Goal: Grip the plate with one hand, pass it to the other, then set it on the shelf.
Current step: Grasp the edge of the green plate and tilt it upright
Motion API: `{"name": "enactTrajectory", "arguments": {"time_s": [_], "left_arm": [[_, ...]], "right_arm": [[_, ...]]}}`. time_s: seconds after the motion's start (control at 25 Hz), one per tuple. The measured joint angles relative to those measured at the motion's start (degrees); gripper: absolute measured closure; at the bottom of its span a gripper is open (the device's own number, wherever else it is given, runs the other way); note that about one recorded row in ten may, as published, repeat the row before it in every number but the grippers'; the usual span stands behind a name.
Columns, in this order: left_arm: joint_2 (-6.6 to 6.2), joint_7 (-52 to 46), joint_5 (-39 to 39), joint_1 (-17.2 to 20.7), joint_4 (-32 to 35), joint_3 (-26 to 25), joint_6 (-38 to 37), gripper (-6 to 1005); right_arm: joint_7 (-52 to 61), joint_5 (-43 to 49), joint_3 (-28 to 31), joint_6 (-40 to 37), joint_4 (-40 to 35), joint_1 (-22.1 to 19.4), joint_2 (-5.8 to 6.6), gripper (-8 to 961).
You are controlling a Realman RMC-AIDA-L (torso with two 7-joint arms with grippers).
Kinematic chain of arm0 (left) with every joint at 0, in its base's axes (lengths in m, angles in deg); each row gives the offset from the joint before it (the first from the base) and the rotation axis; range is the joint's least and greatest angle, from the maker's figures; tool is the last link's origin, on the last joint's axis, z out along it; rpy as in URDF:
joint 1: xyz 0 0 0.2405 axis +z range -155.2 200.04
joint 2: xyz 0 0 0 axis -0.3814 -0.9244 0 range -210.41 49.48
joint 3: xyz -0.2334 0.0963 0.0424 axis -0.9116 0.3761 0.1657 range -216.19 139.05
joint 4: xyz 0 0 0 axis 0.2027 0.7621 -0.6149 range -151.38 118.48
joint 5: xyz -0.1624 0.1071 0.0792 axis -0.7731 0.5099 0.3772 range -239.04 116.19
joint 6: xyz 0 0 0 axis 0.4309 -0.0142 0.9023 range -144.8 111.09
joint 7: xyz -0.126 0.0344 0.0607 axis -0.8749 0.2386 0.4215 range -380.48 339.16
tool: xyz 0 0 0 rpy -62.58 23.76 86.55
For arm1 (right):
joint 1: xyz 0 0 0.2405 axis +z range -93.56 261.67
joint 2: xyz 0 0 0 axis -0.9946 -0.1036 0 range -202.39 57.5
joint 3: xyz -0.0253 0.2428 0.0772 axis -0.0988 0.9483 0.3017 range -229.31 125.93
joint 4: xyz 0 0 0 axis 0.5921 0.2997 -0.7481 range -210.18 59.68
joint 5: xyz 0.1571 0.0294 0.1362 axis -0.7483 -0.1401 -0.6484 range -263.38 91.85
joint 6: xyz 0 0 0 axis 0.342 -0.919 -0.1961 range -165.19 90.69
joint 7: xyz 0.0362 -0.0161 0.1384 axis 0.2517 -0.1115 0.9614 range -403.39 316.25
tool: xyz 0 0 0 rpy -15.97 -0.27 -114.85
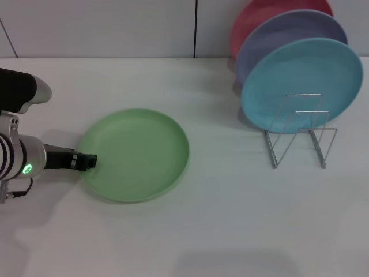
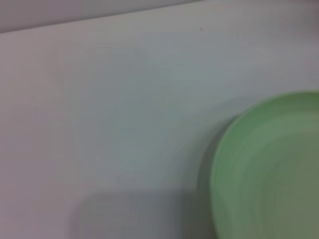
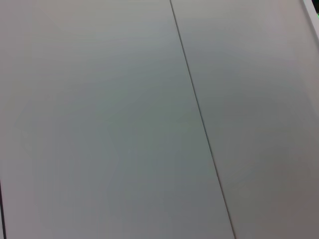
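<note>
**Left gripper at the near-left rim of the green plate; right arm out of sight**

The round light green plastic plate [image 1: 136, 154] lies flat on the white table [image 1: 230, 231], left of centre in the head view. The left gripper [image 1: 87, 161], slender black fingers on a silver wrist with a green ring light, reaches in low from the left, and its tips meet the plate's left rim. Whether the fingers are spread or already closed on the rim I cannot tell, since they read as one dark block there. The left wrist view shows only the plate's rim [image 2: 219, 164] and bare table.

The plate lies straight ahead of the left gripper, along the line of its wrist, so this arm is clearly the nearer one. The right gripper appears in no view. The thin silver wire rack [image 1: 300, 135] stands well apart to the right, holding a light blue plate [image 1: 300, 81], a lavender plate [image 1: 277, 34] and a red plate [image 1: 248, 23]; its front loops look free
</note>
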Motion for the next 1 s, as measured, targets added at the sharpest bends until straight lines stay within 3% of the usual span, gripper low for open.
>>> {"name": "enactTrajectory", "arguments": {"time_s": [0.28, 1.0], "left_arm": [[-0.05, -0.2, 0.1, -0.3, -0.1, 0.1, 0.3, 486], [-0.03, 0.3, -0.4, -1.1, -0.9, 0.8, 1.9, 842]], "right_arm": [[0.0, 0.0, 0.0, 0.0, 0.0, 0.0, 0.07, 129], [0.0, 0.0, 0.0, -0.4, -0.1, 0.0, 0.03, 128]]}}
